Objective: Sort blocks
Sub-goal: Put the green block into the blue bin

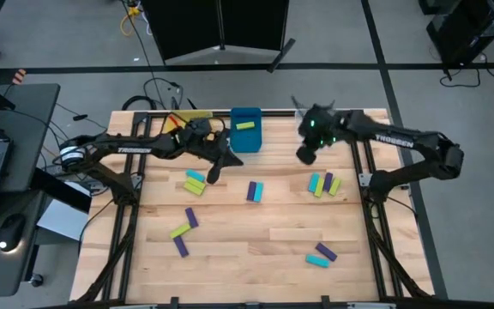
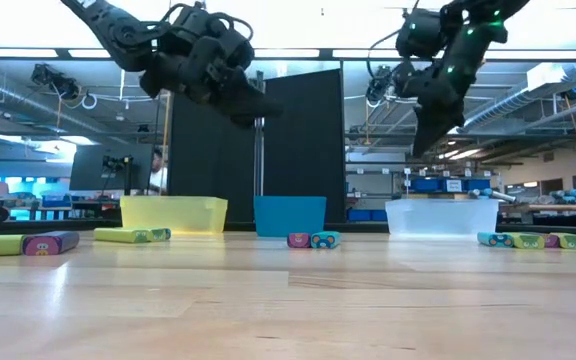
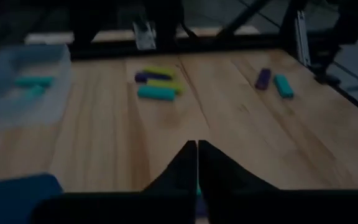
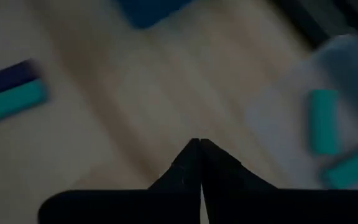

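Across the pale wooden surface (image 1: pixel 256 240) lie small rigid purple, lime and cyan blocks (image 1: pixel 254 191), probably light; grasp across narrow sides. Both grippers, left (image 1: pixel 214 171) and right (image 1: pixel 305 154), hover clenched, empty.

The worktop (image 1: pixel 256 240) is pale wood planks with visible grain and a light satin sheen. The blocks (image 1: pixel 254 191) look like smooth plastic. The yellow bin (image 2: pixel 173 214) and clear bin (image 2: pixel 441 216) are translucent plastic; the blue bin (image 2: pixel 289 215) is opaque.
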Robot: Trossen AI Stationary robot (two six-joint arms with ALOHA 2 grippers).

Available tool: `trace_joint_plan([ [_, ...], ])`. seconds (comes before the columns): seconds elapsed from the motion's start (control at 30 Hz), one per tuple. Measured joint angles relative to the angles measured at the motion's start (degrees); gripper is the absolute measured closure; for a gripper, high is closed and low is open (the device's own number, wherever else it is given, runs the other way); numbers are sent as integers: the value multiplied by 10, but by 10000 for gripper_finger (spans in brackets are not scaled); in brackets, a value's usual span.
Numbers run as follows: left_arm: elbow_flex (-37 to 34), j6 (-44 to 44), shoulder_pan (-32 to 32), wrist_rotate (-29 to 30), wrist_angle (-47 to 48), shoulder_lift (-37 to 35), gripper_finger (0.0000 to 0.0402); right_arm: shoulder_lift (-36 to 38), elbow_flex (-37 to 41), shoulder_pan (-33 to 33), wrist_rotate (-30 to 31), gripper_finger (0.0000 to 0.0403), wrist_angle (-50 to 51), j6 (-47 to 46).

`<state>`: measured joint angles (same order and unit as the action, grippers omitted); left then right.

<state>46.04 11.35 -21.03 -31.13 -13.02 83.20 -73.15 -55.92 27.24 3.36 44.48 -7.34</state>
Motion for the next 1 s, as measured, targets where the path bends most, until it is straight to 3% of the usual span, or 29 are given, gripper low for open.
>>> trace_joint_plan([
  [0.17, 0, -2, 28, 39, 56, 0, 391, 8, 24, -105, 3, 368, 4, -74],
  [0.33, 0, -11, 76, 138, 73, 0, 394, 8, 47, -194, 14, 376, 26, -146],
  [0.47, 0, -34, 111, 167, 58, 0, 394, 8, 85, -243, 27, 384, 42, -214],
  [0.73, -31, -72, 151, 192, -33, 0, 395, 8, 167, -296, 57, 388, 39, -310],
  [1.0, -65, -101, 152, 214, -70, 0, 395, 8, 211, -314, 52, 389, 11, -341],
])
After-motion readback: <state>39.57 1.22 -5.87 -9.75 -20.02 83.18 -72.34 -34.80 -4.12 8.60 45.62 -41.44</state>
